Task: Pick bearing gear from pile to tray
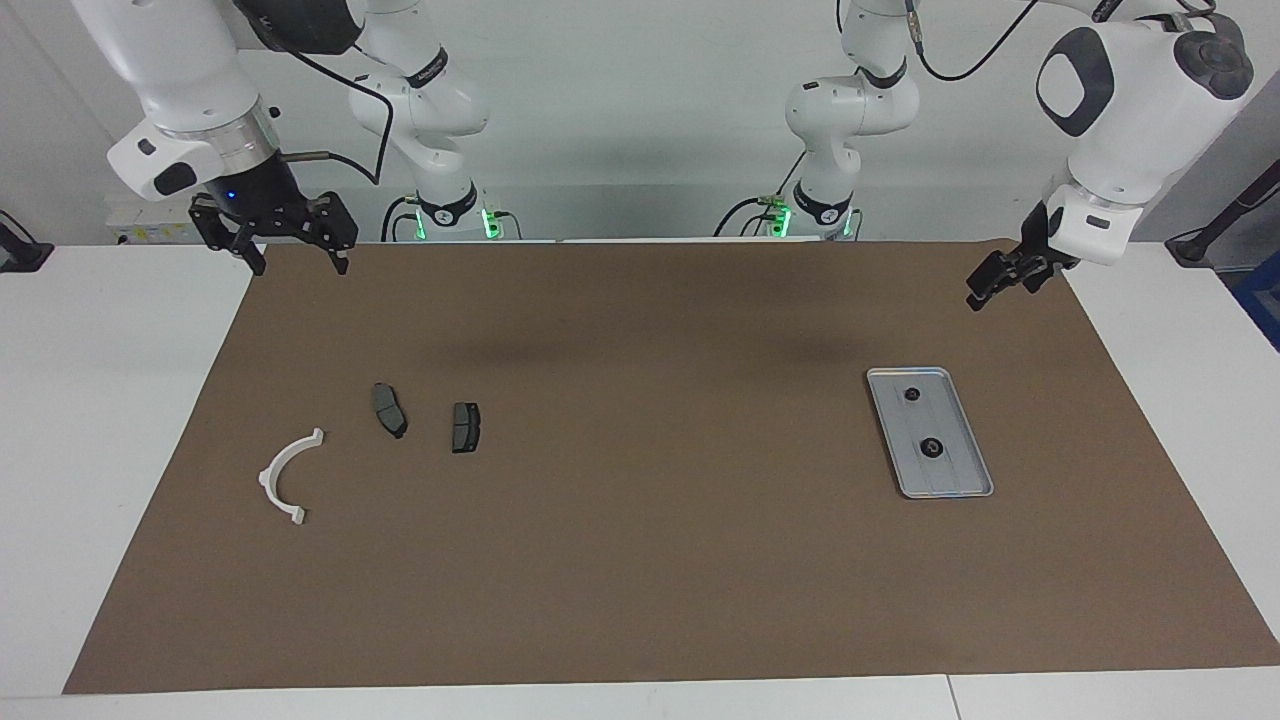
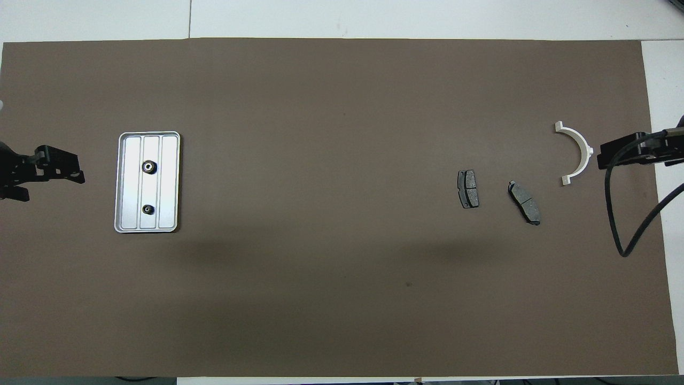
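Observation:
The silver tray (image 1: 950,478) (image 2: 166,182) lies toward the left arm's end of the brown mat. Two small black round bearing gears (image 1: 911,394) (image 1: 931,447) sit in it, also visible from overhead (image 2: 148,167) (image 2: 148,209). The pile lies toward the right arm's end: two dark brake pads (image 1: 389,409) (image 1: 466,426) and a white half-ring (image 1: 285,475) (image 2: 580,155). My left gripper (image 1: 985,285) (image 2: 51,181) hangs open and holds nothing, over the mat's edge beside the tray. My right gripper (image 1: 298,262) (image 2: 614,152) hangs open and holds nothing, over the mat's edge, apart from the pile.
The brown mat (image 1: 660,560) covers most of the white table. A black cable (image 2: 622,224) loops down from the right arm over the mat's edge near the half-ring.

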Motion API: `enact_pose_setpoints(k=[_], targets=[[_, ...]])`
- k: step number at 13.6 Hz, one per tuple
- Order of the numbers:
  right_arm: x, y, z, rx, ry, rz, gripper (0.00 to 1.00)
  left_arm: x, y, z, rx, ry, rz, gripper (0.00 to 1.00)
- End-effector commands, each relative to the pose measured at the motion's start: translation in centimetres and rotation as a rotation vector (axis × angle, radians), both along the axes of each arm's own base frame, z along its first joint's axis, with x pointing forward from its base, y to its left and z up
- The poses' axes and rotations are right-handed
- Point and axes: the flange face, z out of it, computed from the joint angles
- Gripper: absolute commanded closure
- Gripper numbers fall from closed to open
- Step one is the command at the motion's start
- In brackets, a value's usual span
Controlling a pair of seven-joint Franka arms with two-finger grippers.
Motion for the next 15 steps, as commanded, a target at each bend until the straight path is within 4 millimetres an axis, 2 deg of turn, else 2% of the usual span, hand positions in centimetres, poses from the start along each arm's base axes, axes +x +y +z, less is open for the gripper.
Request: enact_pose_setpoints(k=[1,5,7,15], targets=[[-0.78,-0.21,0.19,-0.004,0.004,0.024,0.0,-0.07,-0.17,0.6,0.004,-0.014,-0.02,0.0],[-0.97,-0.27,0.45,-0.004,0.0,0.023,0.0,0.05,-0.26,0.59,0.004,-0.015,-0.021,0.0],[-1.02,-0.19,0.53,-0.004,-0.002,0.024,0.0,0.08,-1.08,0.73,0.005,-0.018,-0.037,0.0],[-1.02,-0.2,0.46,-0.006,0.0,0.024,0.0,0.09,-1.05,0.87,0.009,-0.02,-0.037,0.0]])
